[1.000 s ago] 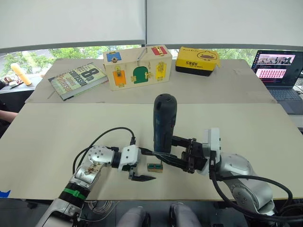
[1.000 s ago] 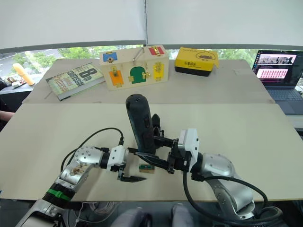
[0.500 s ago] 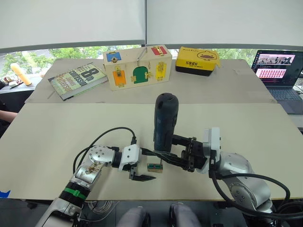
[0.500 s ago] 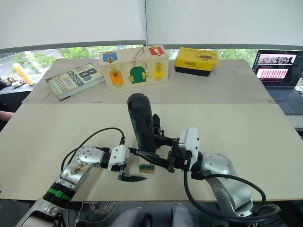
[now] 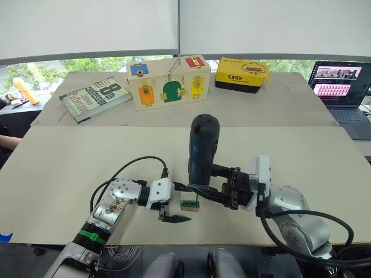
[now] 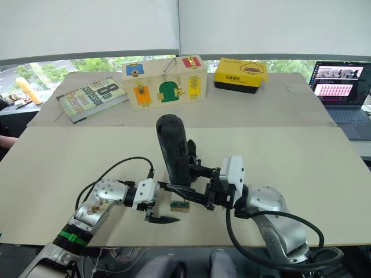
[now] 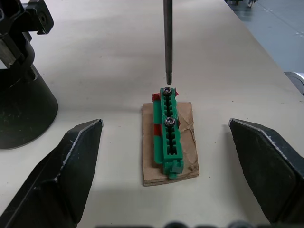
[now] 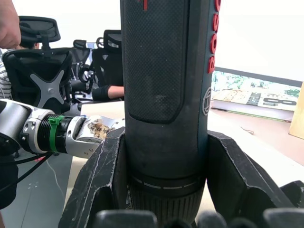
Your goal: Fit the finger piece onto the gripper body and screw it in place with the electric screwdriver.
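Note:
My right gripper [image 5: 201,183] is shut on the electric screwdriver [image 5: 203,147], a thick dark pen-style tool held upright near the table's front middle. Its thin metal bit [image 7: 167,38] hangs with the tip just above the end screw of a small green block [image 7: 168,128] on a cardboard scrap. My left gripper [image 5: 186,203] is open, one finger on each side of that block. A black pointed part, my right gripper's other finger, stands just behind the screwdriver, mostly hidden by it. The finger piece is hidden.
At the table's back stand a wooden lock box [image 5: 168,81], a book [image 5: 95,97], a yellow box [image 5: 242,74] and an open laptop [image 5: 342,92]. A person's hand [image 8: 7,23] and office chairs show beyond the table.
The top of the screwdriver has barely moved, and it still stands over the green block. The left gripper has stayed where it was.

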### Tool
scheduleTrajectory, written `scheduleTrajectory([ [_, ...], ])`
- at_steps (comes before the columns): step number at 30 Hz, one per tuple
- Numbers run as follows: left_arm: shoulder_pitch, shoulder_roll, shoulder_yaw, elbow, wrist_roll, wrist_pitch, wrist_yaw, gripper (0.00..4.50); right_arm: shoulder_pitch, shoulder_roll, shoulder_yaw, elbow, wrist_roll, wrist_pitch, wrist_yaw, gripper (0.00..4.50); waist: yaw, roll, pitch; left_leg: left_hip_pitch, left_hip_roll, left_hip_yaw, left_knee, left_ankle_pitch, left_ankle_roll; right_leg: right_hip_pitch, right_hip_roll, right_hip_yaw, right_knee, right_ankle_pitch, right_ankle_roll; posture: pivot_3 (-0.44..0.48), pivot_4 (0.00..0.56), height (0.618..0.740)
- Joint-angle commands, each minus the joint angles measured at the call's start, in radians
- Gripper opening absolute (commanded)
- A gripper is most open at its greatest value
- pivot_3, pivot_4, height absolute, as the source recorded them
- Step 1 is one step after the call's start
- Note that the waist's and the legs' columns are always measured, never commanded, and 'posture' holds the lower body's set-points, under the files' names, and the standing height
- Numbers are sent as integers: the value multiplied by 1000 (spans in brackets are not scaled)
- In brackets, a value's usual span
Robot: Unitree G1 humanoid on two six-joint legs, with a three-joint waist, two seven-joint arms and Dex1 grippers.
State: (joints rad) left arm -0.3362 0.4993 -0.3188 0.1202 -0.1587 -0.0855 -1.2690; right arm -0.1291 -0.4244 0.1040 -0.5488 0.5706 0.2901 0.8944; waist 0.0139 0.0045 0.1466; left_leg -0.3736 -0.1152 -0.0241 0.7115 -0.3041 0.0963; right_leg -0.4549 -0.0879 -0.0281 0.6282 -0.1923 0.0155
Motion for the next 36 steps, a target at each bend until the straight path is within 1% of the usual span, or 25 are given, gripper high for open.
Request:
scheduleTrajectory([
  [1, -13, -2, 2, -28, -7, -11, 2, 4500, -10, -1, -12, -27, 7, -45, 8, 1892, 0, 0, 0, 0, 0, 0, 0, 0, 0, 0, 0, 0, 0, 0, 0, 0, 150, 740],
  [36, -17, -7, -1, -41, -10, 0, 5, 4500, -17, -6, 10, -36, 16, -15, -4, 1892, 0, 0, 0, 0, 0, 0, 0, 0, 0, 0, 0, 0, 0, 0, 0, 0, 150, 740],
])
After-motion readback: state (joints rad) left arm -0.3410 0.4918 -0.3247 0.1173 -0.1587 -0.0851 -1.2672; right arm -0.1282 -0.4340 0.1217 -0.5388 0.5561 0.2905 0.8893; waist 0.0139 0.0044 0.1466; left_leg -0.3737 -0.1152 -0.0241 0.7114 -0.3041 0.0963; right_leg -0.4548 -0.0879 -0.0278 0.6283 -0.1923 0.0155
